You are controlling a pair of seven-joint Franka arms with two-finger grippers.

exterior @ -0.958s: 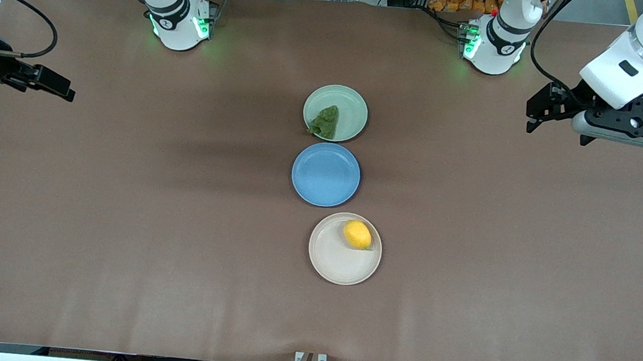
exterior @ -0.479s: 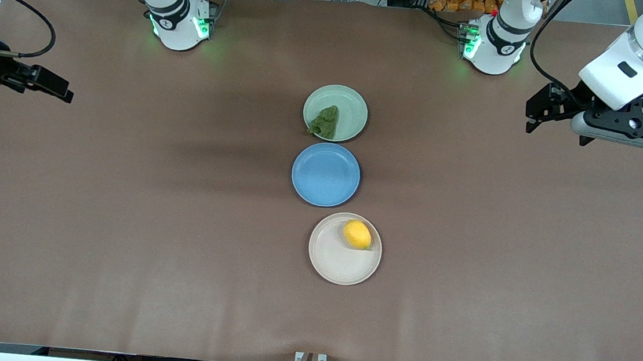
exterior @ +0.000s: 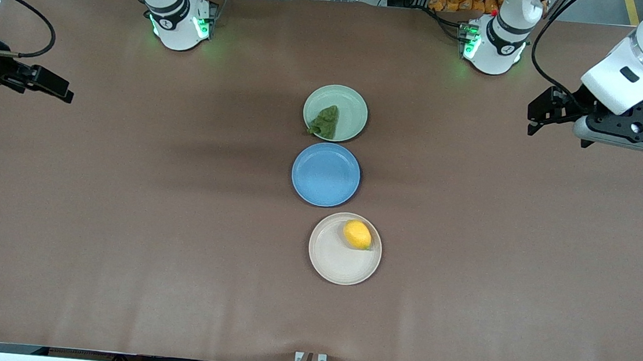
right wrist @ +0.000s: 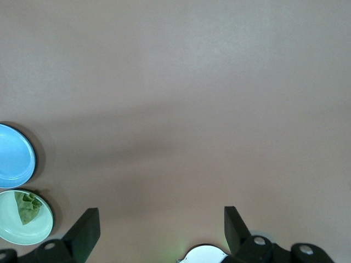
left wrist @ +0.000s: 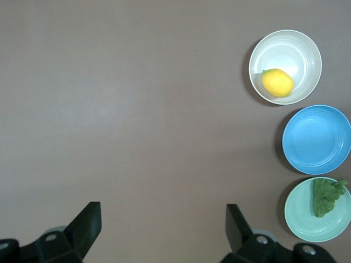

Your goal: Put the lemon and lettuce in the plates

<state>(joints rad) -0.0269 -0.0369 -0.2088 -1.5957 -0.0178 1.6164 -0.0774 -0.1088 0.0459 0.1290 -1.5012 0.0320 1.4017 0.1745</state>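
The yellow lemon [exterior: 357,234] lies in the beige-white plate [exterior: 332,260], the plate nearest the front camera; both show in the left wrist view, lemon [left wrist: 277,83] and plate [left wrist: 299,52]. The dark green lettuce [exterior: 325,121] lies in the pale green plate [exterior: 351,107], also in the left wrist view [left wrist: 324,196] and right wrist view [right wrist: 28,207]. My left gripper [left wrist: 163,224] is open and empty, held high over bare table at the left arm's end. My right gripper [right wrist: 162,229] is open and empty, high over the right arm's end.
An empty blue plate [exterior: 325,174] sits between the two other plates, in a row down the table's middle. The arm bases [exterior: 178,22] [exterior: 493,44] stand at the table's farthest edge. Brown table surface surrounds the plates.
The left arm's wrist shifted very slightly toward its end of the table. The plates, lemon, lettuce and the right arm have not moved.
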